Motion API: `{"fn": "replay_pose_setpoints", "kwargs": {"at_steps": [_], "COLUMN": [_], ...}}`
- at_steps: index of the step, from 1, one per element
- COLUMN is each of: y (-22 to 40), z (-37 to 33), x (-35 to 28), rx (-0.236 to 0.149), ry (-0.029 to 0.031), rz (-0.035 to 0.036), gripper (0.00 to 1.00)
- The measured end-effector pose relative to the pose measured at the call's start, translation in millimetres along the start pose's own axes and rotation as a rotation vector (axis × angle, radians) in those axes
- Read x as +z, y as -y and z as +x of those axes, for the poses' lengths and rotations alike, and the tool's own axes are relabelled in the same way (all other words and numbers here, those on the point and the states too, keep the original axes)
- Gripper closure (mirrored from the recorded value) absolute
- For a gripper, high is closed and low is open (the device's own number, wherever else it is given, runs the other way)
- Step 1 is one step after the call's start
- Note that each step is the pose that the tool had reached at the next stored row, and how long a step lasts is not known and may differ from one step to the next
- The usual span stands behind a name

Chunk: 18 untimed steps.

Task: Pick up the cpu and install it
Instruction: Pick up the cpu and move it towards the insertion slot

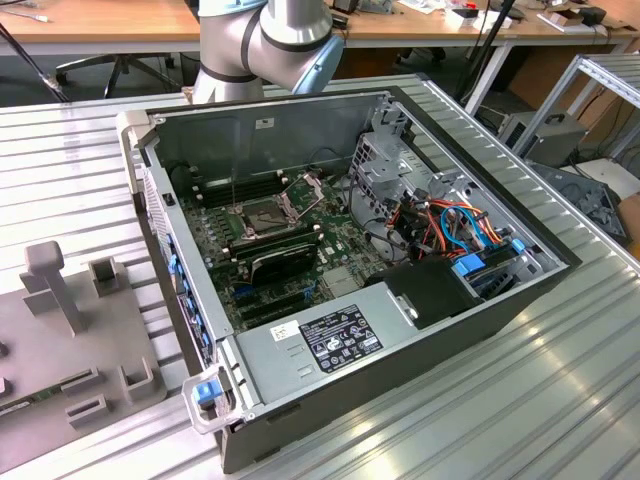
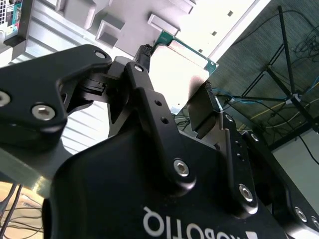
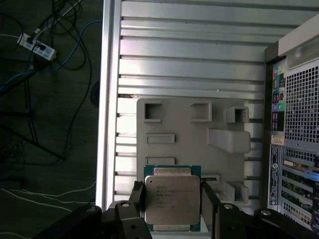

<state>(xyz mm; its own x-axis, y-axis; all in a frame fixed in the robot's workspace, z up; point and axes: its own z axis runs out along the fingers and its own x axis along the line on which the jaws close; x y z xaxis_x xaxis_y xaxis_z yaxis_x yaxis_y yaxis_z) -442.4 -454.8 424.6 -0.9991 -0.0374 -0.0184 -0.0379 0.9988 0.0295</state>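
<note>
The cpu (image 3: 172, 204), a flat square chip with a dull silver top and a green edge, sits clamped between my gripper (image 3: 172, 191) fingers (image 3: 137, 199). It hangs above the grey holder plate (image 3: 189, 134) on the ribbed metal table. In the second wrist view the cpu (image 2: 172, 74) shows as a bright plate held edge to edge by the black gripper (image 2: 177, 69). In the exterior view the arm (image 1: 270, 40) rises behind the open computer case (image 1: 470, 320). The metal socket frame (image 1: 262, 215) lies on the motherboard inside the case.
The grey holder plate (image 1: 60, 330) with raised blocks lies at the exterior view's left of the case. Black memory sticks (image 1: 285, 262) and bundled cables (image 1: 450, 225) fill the case. The case's perforated rear wall (image 3: 299, 149) stands beside the plate. Loose cables (image 3: 45, 59) cover the floor past the table edge.
</note>
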Motion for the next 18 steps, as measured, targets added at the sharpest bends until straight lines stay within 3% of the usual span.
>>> {"fn": "replay_pose_setpoints", "kwargs": {"at_steps": [18], "y": [-0.5], "z": [-1.1], "x": [-19.3], "rx": [0.0], "ry": [0.0], "rz": [0.0], "gripper": [0.45]}}
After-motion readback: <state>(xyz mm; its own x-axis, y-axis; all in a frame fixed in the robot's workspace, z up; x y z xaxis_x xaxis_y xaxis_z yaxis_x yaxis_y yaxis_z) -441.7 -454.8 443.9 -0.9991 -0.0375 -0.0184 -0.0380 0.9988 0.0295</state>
